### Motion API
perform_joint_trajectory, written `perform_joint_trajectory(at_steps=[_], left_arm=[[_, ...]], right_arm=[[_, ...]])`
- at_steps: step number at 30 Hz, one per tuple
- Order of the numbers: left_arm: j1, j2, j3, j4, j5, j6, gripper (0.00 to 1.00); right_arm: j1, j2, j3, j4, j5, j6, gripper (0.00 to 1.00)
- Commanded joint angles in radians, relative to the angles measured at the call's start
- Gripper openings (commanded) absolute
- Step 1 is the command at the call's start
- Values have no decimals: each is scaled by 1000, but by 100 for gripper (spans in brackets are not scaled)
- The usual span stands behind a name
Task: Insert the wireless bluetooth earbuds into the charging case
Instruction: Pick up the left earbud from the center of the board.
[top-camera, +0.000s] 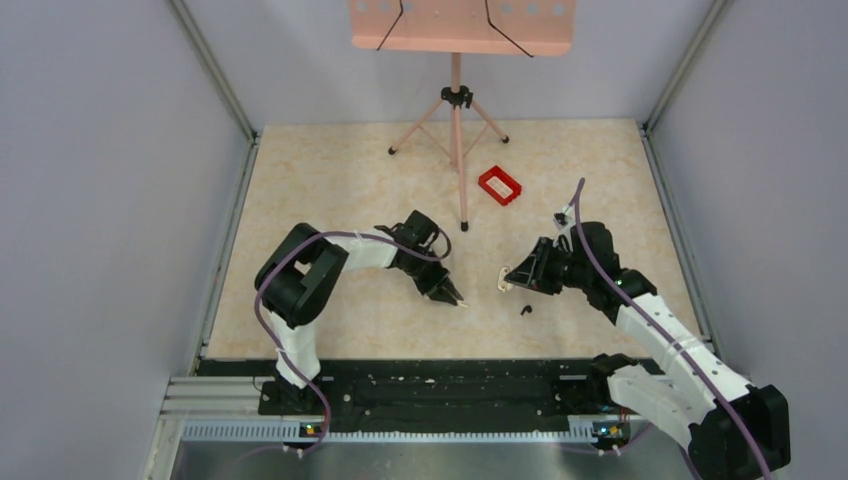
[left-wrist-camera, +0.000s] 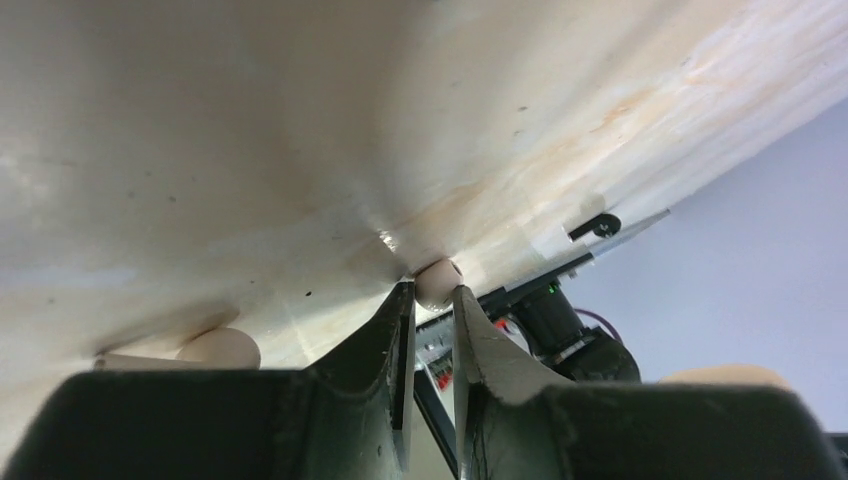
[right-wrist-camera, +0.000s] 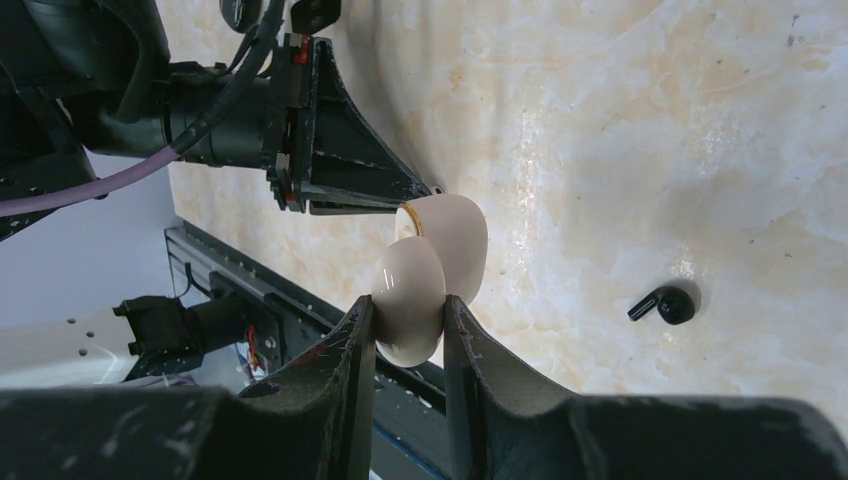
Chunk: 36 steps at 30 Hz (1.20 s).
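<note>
**A:** Right side first. What is the right gripper (right-wrist-camera: 408, 303) doing?

**B:** It is clamping the charging case (right-wrist-camera: 412, 300) between its two fingers. It is gripping the lower half and holding it off the table (top-camera: 350, 180). The shell is reading pale cream here, not dark. The lid (right-wrist-camera: 452, 238) is standing open and tilting up and away from the fingers.

**A:** And from above?

**B:** The right gripper (top-camera: 512, 277) is hanging right of the table's centre, with the case (top-camera: 504, 279) showing as a pale fleck at its tip.

**A:** Earbuds?

**B:** More than one earbud (right-wrist-camera: 672, 304) is showing. One is small and black, and it is lying on the marbled surface with its stem pointing left. From overhead, the black earbud (top-camera: 525, 311) is lying just below the held case, near it but not touching. The left wrist camera is also catching it (left-wrist-camera: 598, 226), well beyond that arm's fingertips.

**A:** Left arm?

**B:** The left gripper (top-camera: 455, 298) is pointing toward the case from the left, with a gap between them. In its own view the gripper (left-wrist-camera: 432, 292) is showing its jaws drawn nearly together with a slim slot between them. An earbud (left-wrist-camera: 438, 281) is appearing as a pale knob between the tips. It looks to be pinched in there.

**A:** Anything else on the table?

**B:** A red tray (top-camera: 500, 185) is sitting toward the far side, well apart from both grippers. A tripod stand (top-camera: 457, 100) is standing just left of it.
</note>
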Motion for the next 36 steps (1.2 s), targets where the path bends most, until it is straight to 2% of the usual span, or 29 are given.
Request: perform_joint_trajectory(at_steps=[1,11,15,25,26,30,33,36], left_arm=[[0,-44,27,-94,-257,84,1],[-3,-159,69,-169,-369,175,0],[-14,-230,89,-198,-433,235,0],[-66,-367,164,-240,-533,379,0],[-66,-363,171,-250,-539,387,1],[-65,-286,237,-351,-619,435,19],[-64,-204,282,-379,-588,518,31],[-72,-138,311,-407,-598,562,34]], right_arm=[[-3,-16,-5,19,1,-6,0],[-3,20,-61,94,-16,16,0],[16,54,-133,247,-82,115,0],[101,201,-115,409,-68,171,0],[102,205,-115,411,-65,172,0],[102,183,-91,350,-11,149,0],[103,159,-77,293,14,133,0],[101,130,-76,267,24,129,0]])
